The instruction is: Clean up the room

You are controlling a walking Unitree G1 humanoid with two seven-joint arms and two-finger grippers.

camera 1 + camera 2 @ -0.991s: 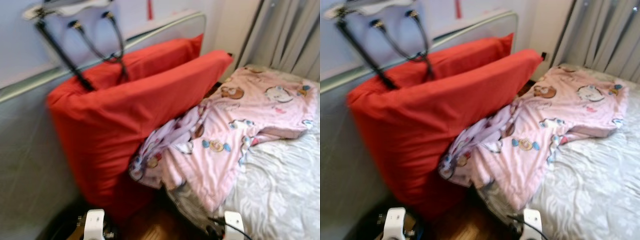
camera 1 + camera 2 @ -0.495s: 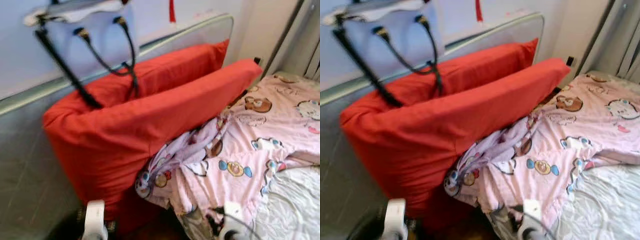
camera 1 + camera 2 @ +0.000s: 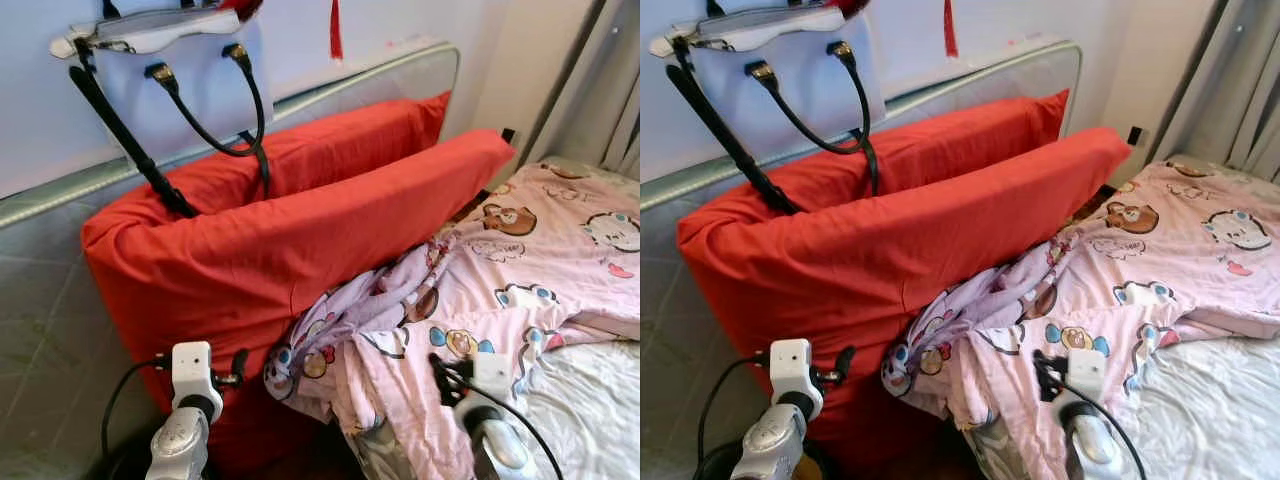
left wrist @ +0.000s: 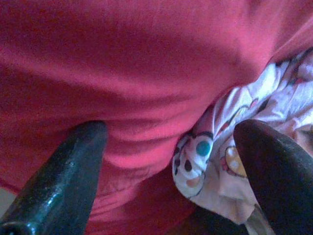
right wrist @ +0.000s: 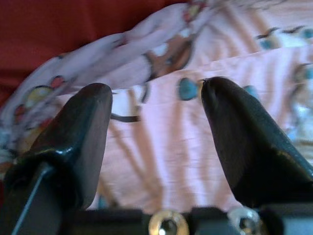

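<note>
Left eye view: pink blanket [image 3: 500, 300] bunched against red pillow [image 3: 290, 250]. Both grippers, left gripper [image 4: 171, 166] and right gripper [image 5: 156, 122], fingers apart, poised. Step: approach; next, probably grasp blanket.

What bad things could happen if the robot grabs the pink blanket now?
1. The blanket is bunched against the red pillows, so pulling it might tip them over.
2. The bag's black straps lie on the pillows; if they shift, the bag could slide down.
3. The open left gripper faces both pillow and blanket, so it might pinch the pillow instead. The right gripper is open over the blanket.
</note>
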